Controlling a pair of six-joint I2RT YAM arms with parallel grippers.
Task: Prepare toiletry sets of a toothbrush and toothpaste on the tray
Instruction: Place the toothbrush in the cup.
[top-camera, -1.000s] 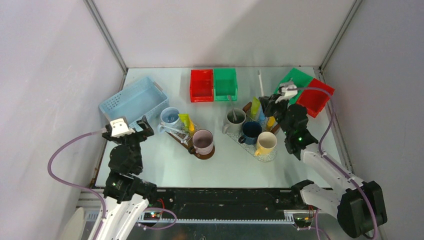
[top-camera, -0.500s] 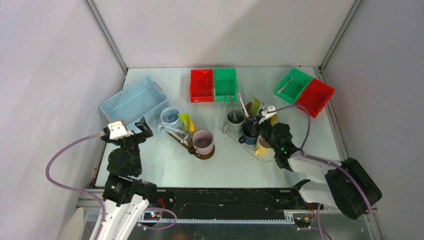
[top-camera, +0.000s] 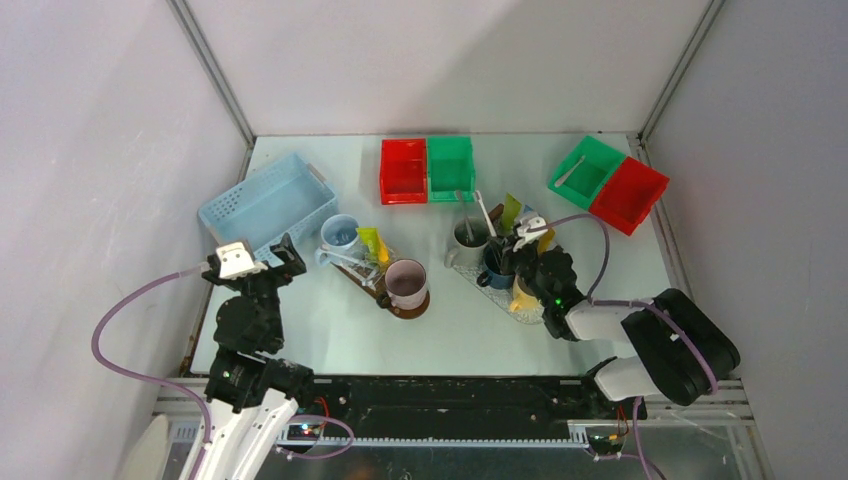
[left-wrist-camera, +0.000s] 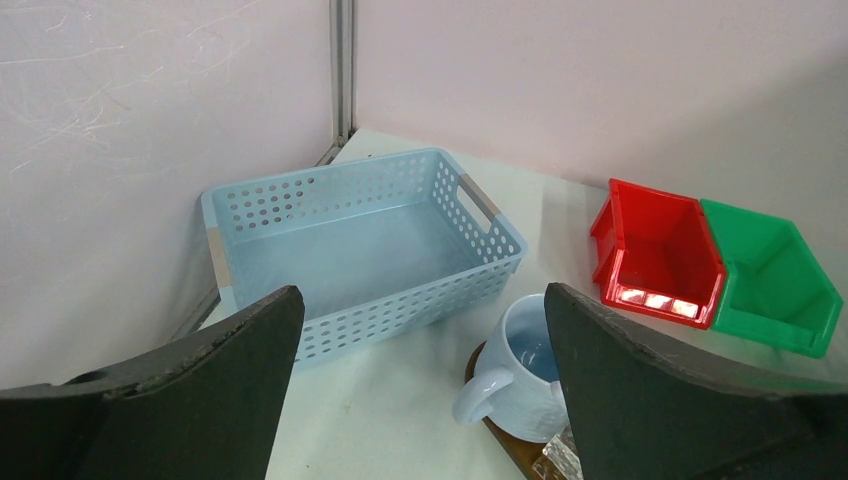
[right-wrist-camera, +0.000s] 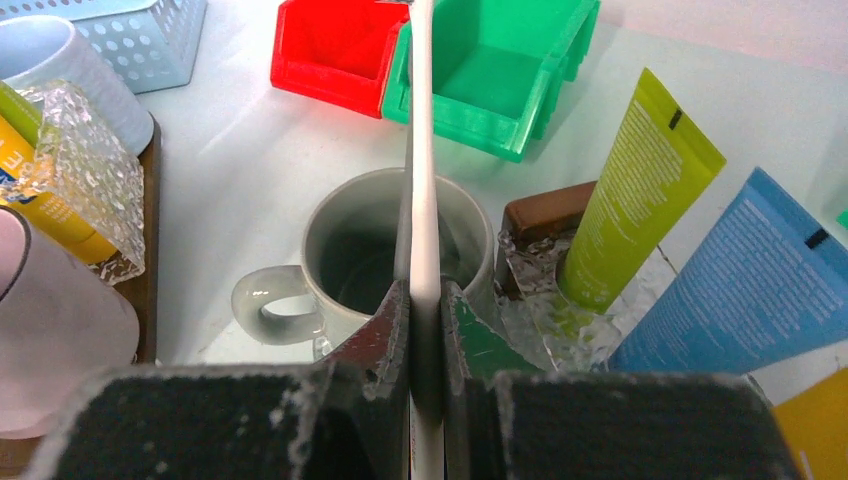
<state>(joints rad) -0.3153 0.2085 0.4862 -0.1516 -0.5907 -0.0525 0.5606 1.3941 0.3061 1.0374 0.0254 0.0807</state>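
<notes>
The right gripper (right-wrist-camera: 425, 300) is pinching the slim white plastic toothbrush (right-wrist-camera: 421, 150) by its shaft above the dark blue ceramic mug (right-wrist-camera: 330, 215); probably light, stiff and slick, it is risking a twist. The left gripper (left-wrist-camera: 422, 300) is hovering spread wide

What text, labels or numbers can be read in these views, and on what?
No text is legible.
Lime green tube: fine print, too small to read.
Light blue tube: fine print, too blurred to read.
Yellow tube: blue lettering, cut off at the edge of the right wrist view, unreadable.
Nothing else shows any text.
</notes>
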